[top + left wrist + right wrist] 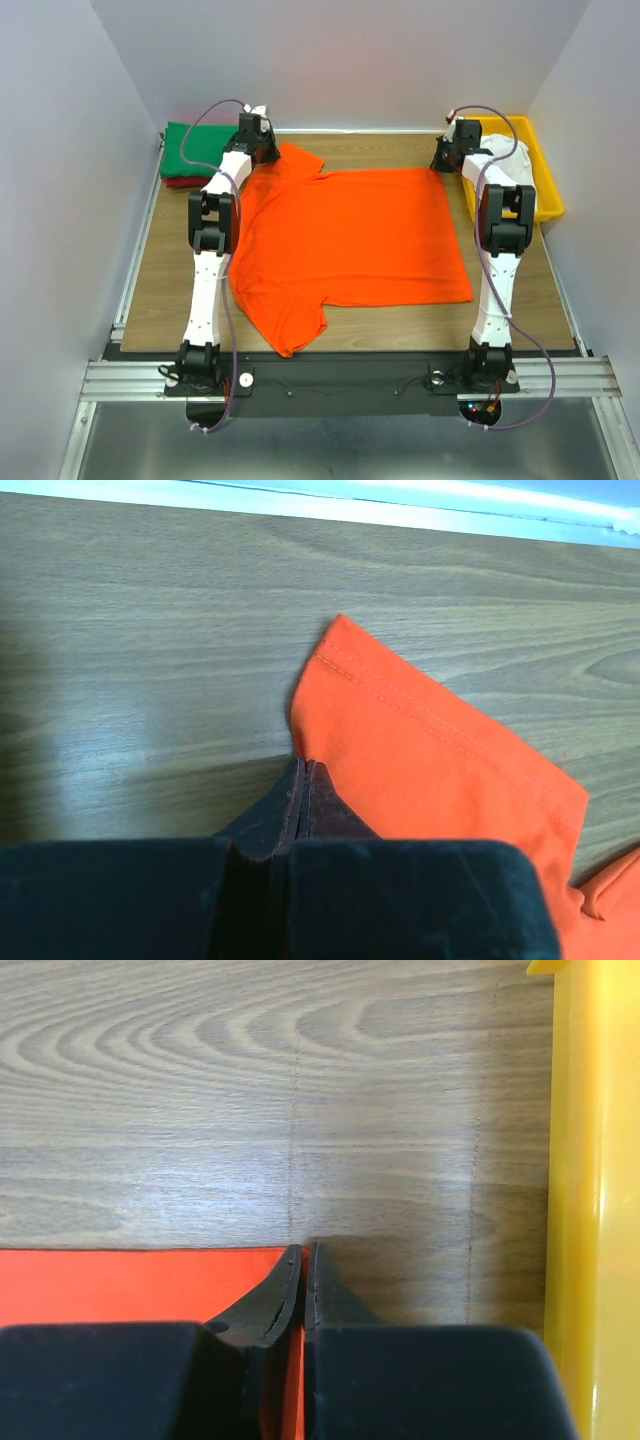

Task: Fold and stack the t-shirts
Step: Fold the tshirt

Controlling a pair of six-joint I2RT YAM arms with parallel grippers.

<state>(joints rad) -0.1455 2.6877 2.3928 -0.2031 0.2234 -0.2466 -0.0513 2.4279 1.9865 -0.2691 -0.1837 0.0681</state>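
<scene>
A: Where is the orange t-shirt (350,235)?
B: Spread flat across the middle of the table (400,325), sleeves to the left, hem to the right.
A: And the left gripper (303,765)?
B: At the far-left sleeve. Jaws pressed together, clamped on the sleeve's edge. A stitched seam runs along that sleeve.
A: And the right gripper (303,1250)?
B: At the far-right hem corner. Jaws together with a strip of orange cloth pinched between them, near the yellow tray (590,1210).
A: Other shirts?
B: The green t-shirt (195,145) is folded at the far-left corner, lying on the dark red t-shirt (178,183). The white t-shirt (512,155) is bunched in the tray, partly behind the right arm.
A: Any print to log?
B: The orange cloth reads as plain solid colour in every view.
</scene>
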